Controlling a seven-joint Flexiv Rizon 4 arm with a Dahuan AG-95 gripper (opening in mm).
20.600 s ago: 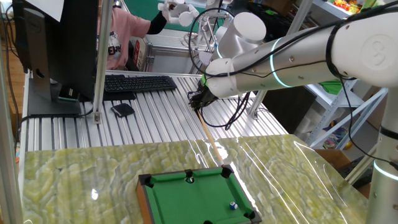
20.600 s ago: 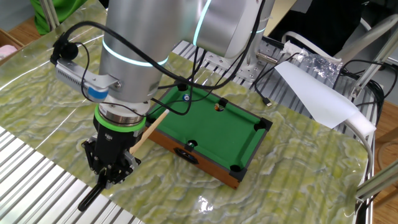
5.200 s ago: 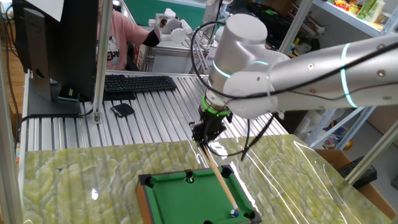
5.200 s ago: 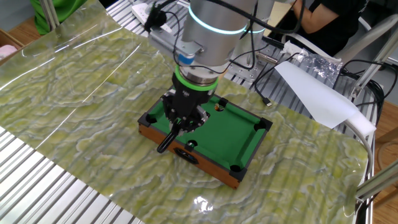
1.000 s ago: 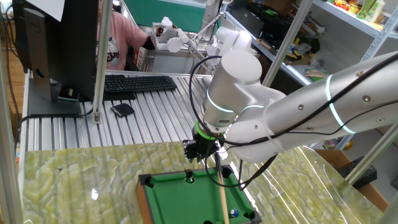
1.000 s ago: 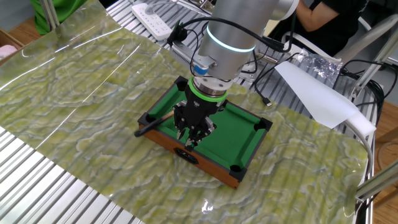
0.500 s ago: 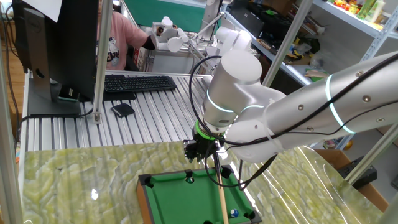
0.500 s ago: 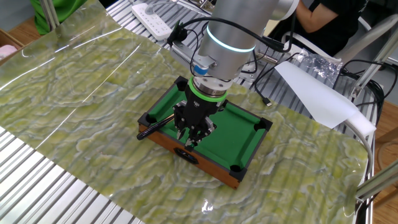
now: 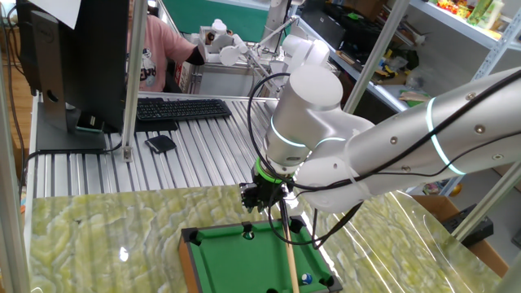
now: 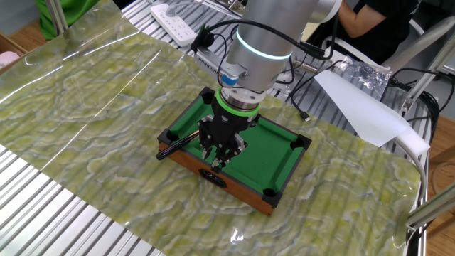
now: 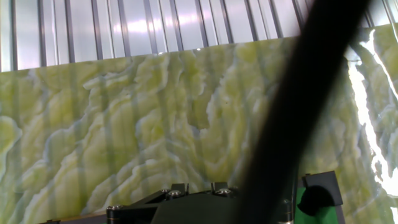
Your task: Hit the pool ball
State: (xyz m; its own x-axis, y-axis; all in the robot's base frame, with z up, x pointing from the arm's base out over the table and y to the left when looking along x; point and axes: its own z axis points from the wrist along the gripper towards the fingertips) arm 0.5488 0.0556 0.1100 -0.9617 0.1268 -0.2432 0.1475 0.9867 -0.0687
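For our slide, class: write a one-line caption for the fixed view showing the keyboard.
Gripper is next to a cue resting on the mini pool table, its tip beside the pool ball.

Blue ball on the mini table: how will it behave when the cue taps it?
The pool ball is tiny and round on flat felt, so it will probably roll freely from a light tap. It sits near the mini pool table corner, so it may rebound off the rail or drop in a pocket.

A black keyboard (image 9: 181,108) and a dark monitor (image 9: 73,57) sit at the far left of the counter (image 9: 98,228); a white sheet (image 10: 362,107) lies right.
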